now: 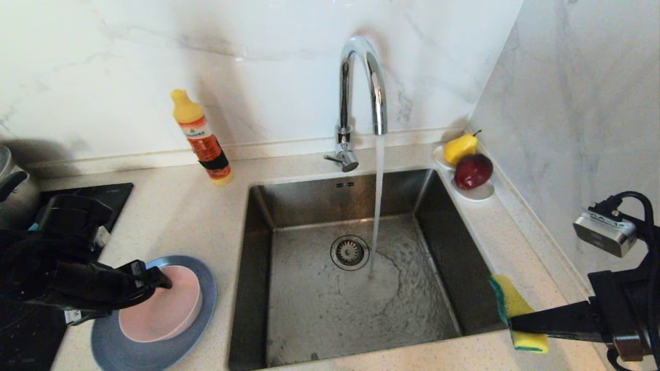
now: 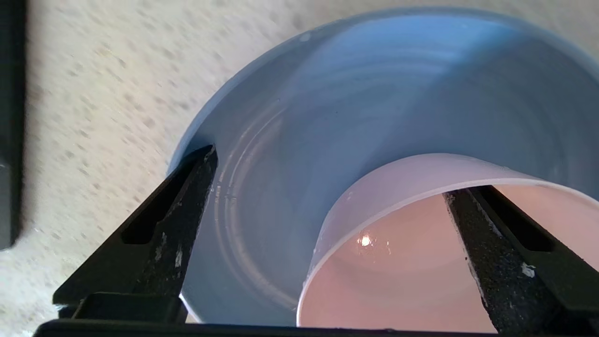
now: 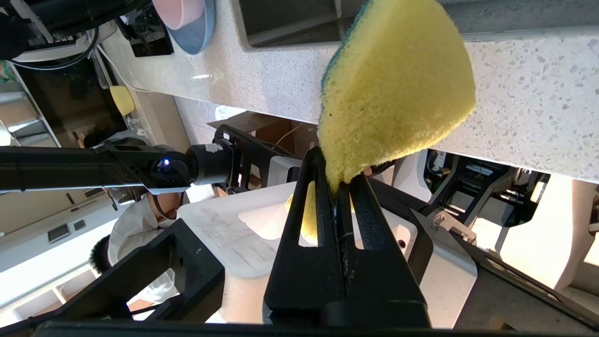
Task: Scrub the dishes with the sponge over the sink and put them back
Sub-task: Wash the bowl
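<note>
Pale pink shallow plastic bowl (image 1: 164, 305) sits on the wide blue-grey plastic plate (image 1: 154, 350) on the speckled counter (image 1: 180, 216), left of the steel sink (image 1: 356, 288). Left gripper (image 2: 327, 173) has fingers spread wide, straddling the bowl's rim. Right gripper (image 3: 334, 185) is clamped on the yellow, green-faced sponge (image 1: 517, 312) by the sink's right edge.

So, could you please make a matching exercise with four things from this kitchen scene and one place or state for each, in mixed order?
Things:
1. sponge
2. pink bowl
3. tap
4. left gripper

States:
A. running water into the sink
B. open, one finger inside the bowl and one outside
C. pinched in the shut right gripper
D. standing on the blue-grey plate

Pairs: 1-C, 2-D, 3-A, 4-B
</note>
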